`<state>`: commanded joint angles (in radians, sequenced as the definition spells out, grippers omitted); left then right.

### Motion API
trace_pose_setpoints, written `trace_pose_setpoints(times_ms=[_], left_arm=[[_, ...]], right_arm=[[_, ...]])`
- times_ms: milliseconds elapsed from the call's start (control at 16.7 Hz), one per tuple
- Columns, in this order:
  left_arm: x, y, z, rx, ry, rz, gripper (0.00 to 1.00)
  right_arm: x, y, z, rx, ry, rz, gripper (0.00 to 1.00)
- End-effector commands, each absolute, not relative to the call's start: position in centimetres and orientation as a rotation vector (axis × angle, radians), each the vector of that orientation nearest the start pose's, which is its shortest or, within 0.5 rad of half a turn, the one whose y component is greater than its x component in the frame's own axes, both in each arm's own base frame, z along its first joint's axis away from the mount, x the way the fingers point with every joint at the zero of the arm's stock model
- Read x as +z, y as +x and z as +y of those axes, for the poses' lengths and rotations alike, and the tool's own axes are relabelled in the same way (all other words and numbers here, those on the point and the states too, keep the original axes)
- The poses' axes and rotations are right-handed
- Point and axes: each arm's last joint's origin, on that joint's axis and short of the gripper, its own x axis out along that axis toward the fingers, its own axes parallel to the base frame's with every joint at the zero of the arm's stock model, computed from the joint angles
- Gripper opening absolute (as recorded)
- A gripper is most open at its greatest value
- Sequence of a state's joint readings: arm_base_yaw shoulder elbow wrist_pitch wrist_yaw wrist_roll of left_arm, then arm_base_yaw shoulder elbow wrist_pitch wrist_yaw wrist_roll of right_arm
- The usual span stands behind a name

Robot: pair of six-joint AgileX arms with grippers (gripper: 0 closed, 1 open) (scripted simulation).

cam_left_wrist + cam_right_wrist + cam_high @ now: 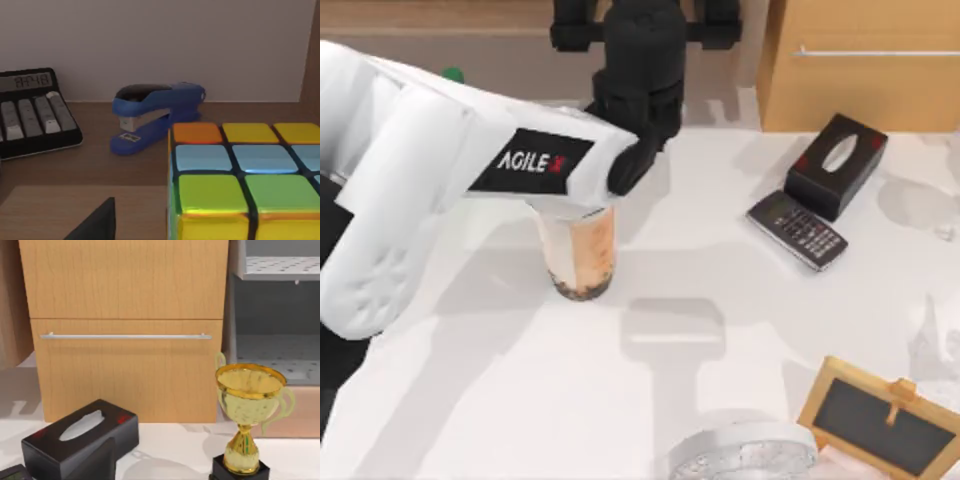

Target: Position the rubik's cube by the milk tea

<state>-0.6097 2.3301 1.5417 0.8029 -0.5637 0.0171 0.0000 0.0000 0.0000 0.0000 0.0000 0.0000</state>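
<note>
The milk tea [578, 255], a clear cup of beige drink with dark pearls at the bottom, stands on the white table left of centre, partly under my left arm. That arm reaches over it to the table's back edge, where my left gripper [642, 40] points at a wooden surface. In the left wrist view the rubik's cube [245, 180] sits close up on that wood, showing orange, yellow, blue and green squares. One dark finger [95, 225] stands apart from the cube's side, and the gripper is open. The right wrist view shows one dark finger [97, 462] of my parked right gripper.
A blue stapler [155, 117] and a black calculator [32, 112] lie behind the cube. On the table's right are a black tissue box [835, 165], a calculator [797, 230], a small chalkboard [880, 420] and a round grey object [745, 455]. A wooden cabinet [860, 60] and gold trophy [247, 420] stand at the back right.
</note>
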Motion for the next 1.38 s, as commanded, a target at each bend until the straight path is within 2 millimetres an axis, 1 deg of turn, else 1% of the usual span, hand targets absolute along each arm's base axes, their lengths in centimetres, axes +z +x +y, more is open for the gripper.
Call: trace_pose_setpoints(times_ms=[180,420,1200,1260,1380], left_arm=[[14.83,44.34,-27.92,-0.020,0.000,0.000,1.00],[14.82,44.34,-27.92,-0.020,0.000,0.000,1.00],[14.82,44.34,-27.92,-0.020,0.000,0.000,0.02],[14.82,44.34,-27.92,-0.020,0.000,0.000,0.00],[14.82,44.34,-27.92,-0.020,0.000,0.000,0.00]], right_arm=[[16.00,10.57,-0.12,0.000,0.000,0.000,1.00],[16.00,10.57,-0.12,0.000,0.000,0.000,1.00],[16.00,10.57,-0.12,0.000,0.000,0.000,1.00],[16.00,10.57,-0.12,0.000,0.000,0.000,1.00],[16.00,10.57,-0.12,0.000,0.000,0.000,1.00]])
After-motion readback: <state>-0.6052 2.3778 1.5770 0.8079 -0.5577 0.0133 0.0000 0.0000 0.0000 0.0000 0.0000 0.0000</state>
